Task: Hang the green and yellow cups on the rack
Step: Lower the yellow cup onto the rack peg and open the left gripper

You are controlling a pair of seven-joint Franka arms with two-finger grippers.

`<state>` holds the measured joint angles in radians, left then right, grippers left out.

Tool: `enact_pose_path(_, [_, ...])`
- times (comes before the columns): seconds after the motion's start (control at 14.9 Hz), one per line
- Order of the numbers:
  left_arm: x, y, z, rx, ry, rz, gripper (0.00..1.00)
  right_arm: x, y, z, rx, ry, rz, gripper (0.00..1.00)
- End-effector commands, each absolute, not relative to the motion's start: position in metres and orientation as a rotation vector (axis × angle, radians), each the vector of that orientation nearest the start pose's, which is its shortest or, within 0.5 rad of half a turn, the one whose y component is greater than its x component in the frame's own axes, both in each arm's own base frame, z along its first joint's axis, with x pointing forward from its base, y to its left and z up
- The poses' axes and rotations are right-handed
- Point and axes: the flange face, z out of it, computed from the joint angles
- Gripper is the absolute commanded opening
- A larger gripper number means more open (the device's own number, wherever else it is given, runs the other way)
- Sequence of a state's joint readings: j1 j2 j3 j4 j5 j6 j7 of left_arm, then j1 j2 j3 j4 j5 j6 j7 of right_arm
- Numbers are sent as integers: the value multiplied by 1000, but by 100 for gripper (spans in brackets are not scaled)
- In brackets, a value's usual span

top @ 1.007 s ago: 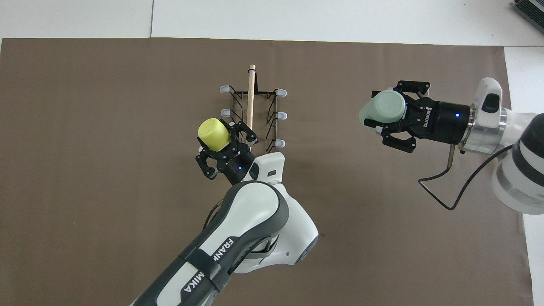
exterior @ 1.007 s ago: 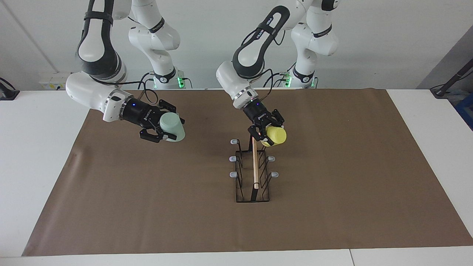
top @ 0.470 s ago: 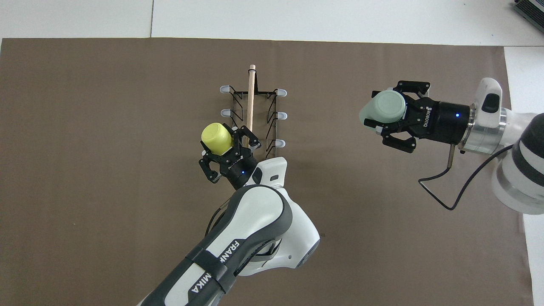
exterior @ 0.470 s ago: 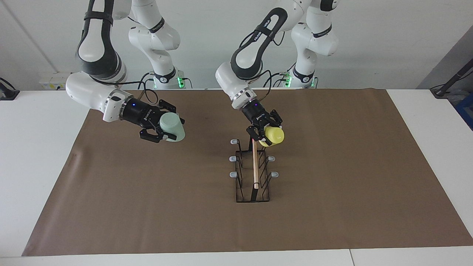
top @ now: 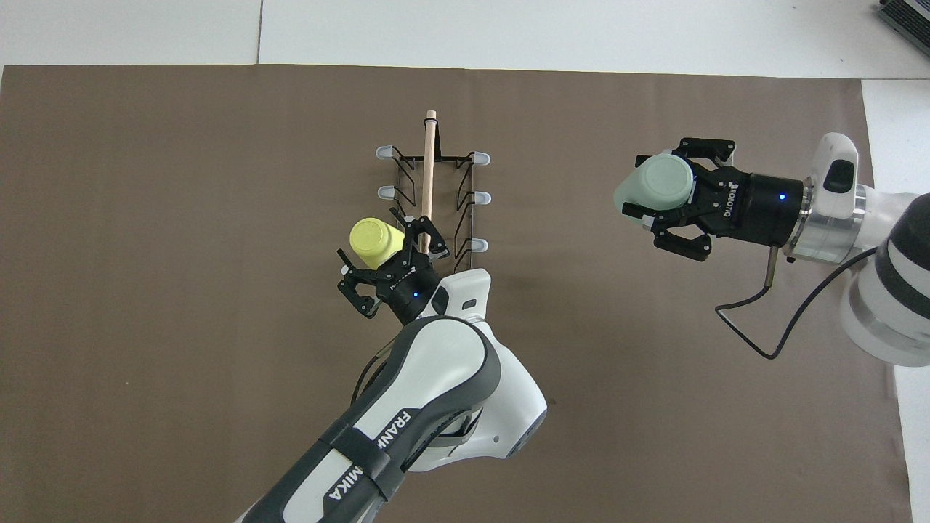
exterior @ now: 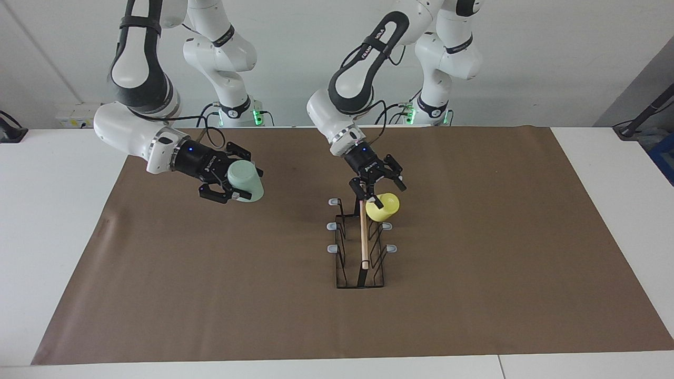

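One cup placed: yellow cup [exterior: 383, 206] sits on the rack [exterior: 361, 247] peg nearest the robots, left gripper [exterior: 377, 182] jaws open above it. Right gripper [exterior: 230, 182] clamps green cup [exterior: 245, 180]; hang it next

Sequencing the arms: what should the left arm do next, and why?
Probably back the left gripper up and away from the rack: it is open, the yellow cup sits on a peg, and the right gripper waits over the mat holding the green cup.
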<state>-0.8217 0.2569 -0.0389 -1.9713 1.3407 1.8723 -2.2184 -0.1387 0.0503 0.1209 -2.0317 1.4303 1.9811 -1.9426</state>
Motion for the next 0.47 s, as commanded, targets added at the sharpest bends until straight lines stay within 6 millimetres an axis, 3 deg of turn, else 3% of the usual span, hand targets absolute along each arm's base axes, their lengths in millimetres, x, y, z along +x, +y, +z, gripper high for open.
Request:
enact_pose_path(0.0, [441,-402,362,-2213,-753,-1587,100,574,50,462,-1737,-1127,-1214,0])
enact_pose_path(0.2, [452,-396,382,-2232,-764,-1577,100,575,57,461,-1748,-1133,-1216,0])
enact_pose_path(0.4, [479,-356,434,-2344,-676,-1455,100,577,75,461,-1762,-1107,-1239,0])
